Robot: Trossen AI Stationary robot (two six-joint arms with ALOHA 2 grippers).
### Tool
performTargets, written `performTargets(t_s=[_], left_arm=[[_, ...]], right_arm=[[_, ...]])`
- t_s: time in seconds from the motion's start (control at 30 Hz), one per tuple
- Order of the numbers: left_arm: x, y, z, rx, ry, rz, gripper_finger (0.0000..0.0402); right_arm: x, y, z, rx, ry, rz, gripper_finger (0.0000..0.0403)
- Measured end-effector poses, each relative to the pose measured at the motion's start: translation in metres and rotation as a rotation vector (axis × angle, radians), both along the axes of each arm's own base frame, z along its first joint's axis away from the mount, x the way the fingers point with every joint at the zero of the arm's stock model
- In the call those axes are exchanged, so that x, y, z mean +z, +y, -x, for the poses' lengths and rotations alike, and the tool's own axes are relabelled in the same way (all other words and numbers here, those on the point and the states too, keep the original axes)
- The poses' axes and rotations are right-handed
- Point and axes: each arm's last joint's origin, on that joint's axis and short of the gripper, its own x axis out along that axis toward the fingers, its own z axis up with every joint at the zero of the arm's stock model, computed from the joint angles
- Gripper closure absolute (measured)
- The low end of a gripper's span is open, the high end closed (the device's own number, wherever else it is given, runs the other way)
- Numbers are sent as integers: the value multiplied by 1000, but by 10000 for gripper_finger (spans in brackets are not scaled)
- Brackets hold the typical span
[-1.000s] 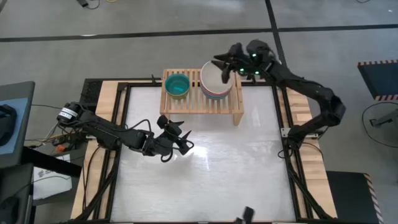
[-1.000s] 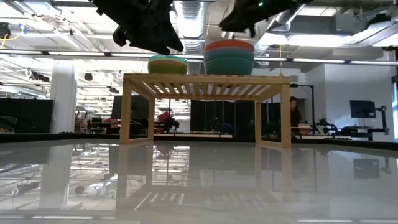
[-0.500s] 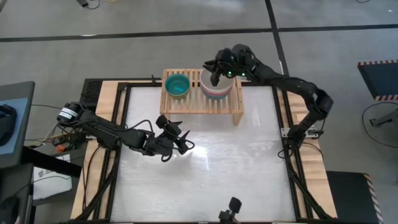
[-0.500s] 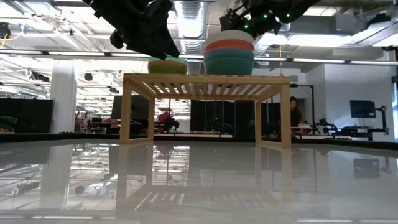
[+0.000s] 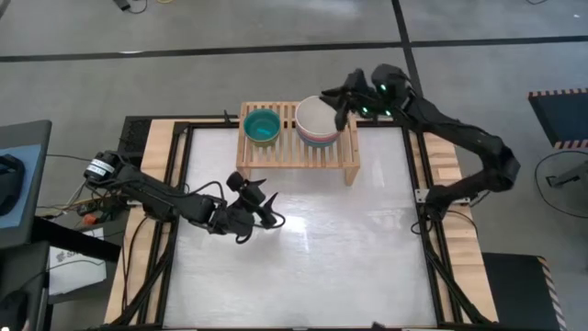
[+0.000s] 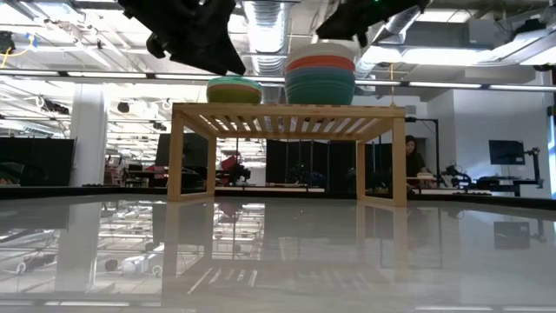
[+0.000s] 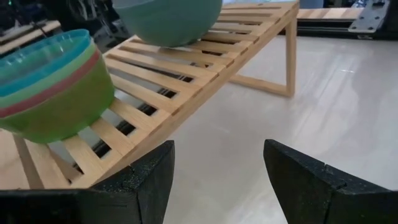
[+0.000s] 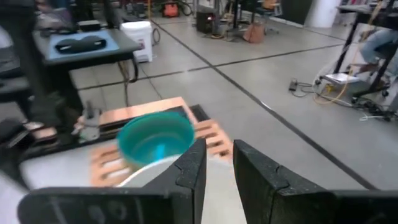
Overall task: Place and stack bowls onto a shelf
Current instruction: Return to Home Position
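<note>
Bowls (image 5: pixel 317 121) stacked on the shelf (image 5: pixel 294 153) could topple if the empty, parted right gripper (image 5: pixel 342 101) just beside them clips them; left gripper (image 5: pixel 266 210) waits, parted, over the desk (image 5: pixel 312 267).

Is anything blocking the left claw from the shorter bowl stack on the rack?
Nothing visible. The left gripper hangs open above the white table before the light-wood slatted shelf; only open space separates it from the teal-topped stack of plastic bowls.
</note>
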Motion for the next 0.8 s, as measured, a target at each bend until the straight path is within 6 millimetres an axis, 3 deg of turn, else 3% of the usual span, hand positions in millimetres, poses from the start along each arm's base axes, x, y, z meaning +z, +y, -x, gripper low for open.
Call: performTargets(t_s=[0.13,0.33,0.47,0.6,0.8], left_arm=[[0,-6,3,-22,17,-12,168],[3,-9,6,-41,9,-6,185],[2,-9,2,-126,-49,20,229],[-11,-3,2,-379,-220,65,282],[-33,14,24,-529,-369,81,356]], right_arm=[[-15,35,13,83,6,7,306],[-46,107,32,269,-152,70,333],[-82,144,42,338,-246,44,348],[-119,170,47,358,-284,-6,363],[-158,198,59,304,-225,-44,385]])
